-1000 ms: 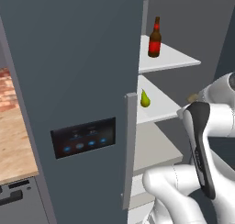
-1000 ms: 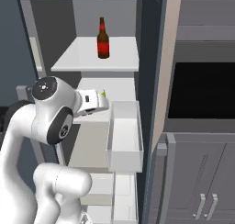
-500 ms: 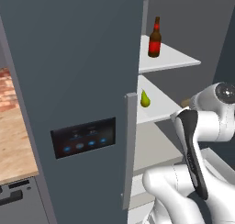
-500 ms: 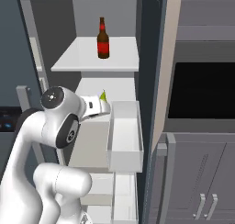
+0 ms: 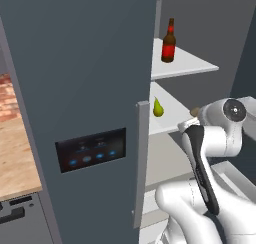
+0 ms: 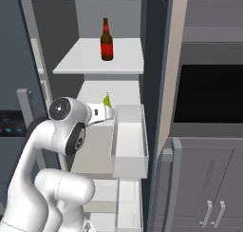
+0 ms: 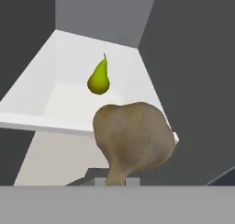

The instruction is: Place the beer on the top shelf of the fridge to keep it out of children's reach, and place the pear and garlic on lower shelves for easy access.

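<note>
The fridge (image 5: 75, 88) stands open. On its top shelf (image 5: 195, 63) (image 6: 80, 62) the beer (image 5: 169, 40) (image 6: 107, 40) stands upright. One shelf lower (image 7: 59, 99) (image 5: 170, 127) sits the pear (image 5: 158, 108) (image 6: 107, 100) (image 7: 98, 78), upright. My gripper (image 7: 117, 181) (image 6: 105, 113) is shut on the garlic (image 7: 133, 138) (image 5: 195, 111), a brown lumpy bulb held at the front right edge of the pear's shelf, nearer to me than the pear. Both fingertips show, one on each side of the bulb's neck.
A white door bin (image 6: 129, 140) juts out just right of my hand. The fridge's closed door with its blue-lit panel (image 5: 90, 150) is on the left, a wooden counter (image 5: 15, 153) beyond it. A dark oven (image 6: 209, 93) and grey cupboards (image 6: 209, 193) lie right.
My arm's elbow has sunk lower, and the hand with the garlic has edged closer to the pear's shelf. Beer and pear have not moved.
</note>
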